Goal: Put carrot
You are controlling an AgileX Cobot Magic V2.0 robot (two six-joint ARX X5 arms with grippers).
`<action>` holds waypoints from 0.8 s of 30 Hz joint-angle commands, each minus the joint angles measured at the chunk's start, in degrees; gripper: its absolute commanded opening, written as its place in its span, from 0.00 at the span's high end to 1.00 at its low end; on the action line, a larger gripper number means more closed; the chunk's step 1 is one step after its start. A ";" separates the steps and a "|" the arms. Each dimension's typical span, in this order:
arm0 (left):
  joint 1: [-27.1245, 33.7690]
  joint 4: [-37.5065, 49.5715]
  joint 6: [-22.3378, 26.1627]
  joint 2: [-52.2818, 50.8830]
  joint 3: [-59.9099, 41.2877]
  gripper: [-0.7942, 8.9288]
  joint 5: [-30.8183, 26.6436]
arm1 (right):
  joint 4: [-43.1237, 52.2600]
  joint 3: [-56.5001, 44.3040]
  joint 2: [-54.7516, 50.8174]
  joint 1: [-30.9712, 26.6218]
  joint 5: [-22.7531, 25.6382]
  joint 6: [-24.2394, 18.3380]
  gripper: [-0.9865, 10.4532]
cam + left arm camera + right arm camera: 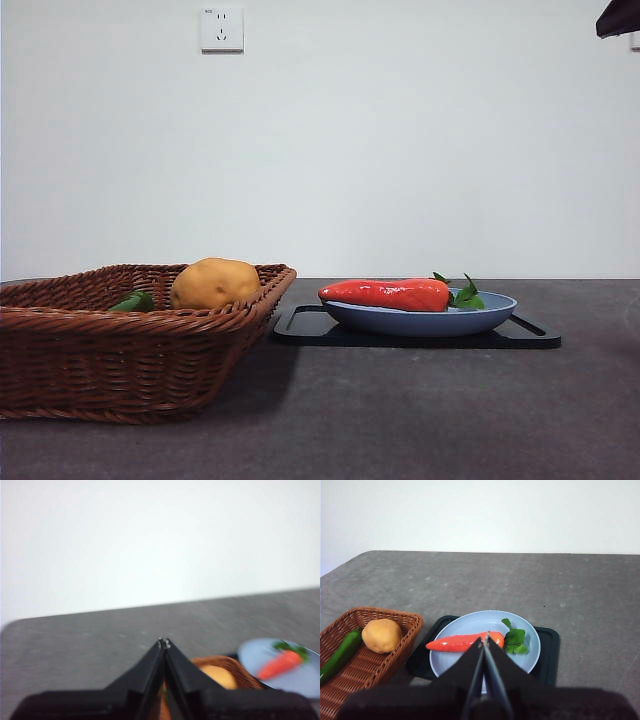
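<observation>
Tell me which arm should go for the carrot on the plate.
Right, probably. The right gripper has its shut fingers aimed straight at the carrot on the blue plate. The left gripper, also shut, sits short of the basket, with the carrot off to one side.

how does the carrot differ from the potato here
The carrot is long, tapered, glossy red-orange with green leaves; the potato is rounded, yellow-brown and leafless. The carrot lies on the blue plate on a black tray; the potato sits in the wicker basket. Neither is held.
</observation>
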 commanded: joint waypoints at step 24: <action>14.97 10.27 -3.69 -8.44 -29.75 0.91 0.15 | 0.72 0.44 0.04 0.35 0.26 0.57 0.91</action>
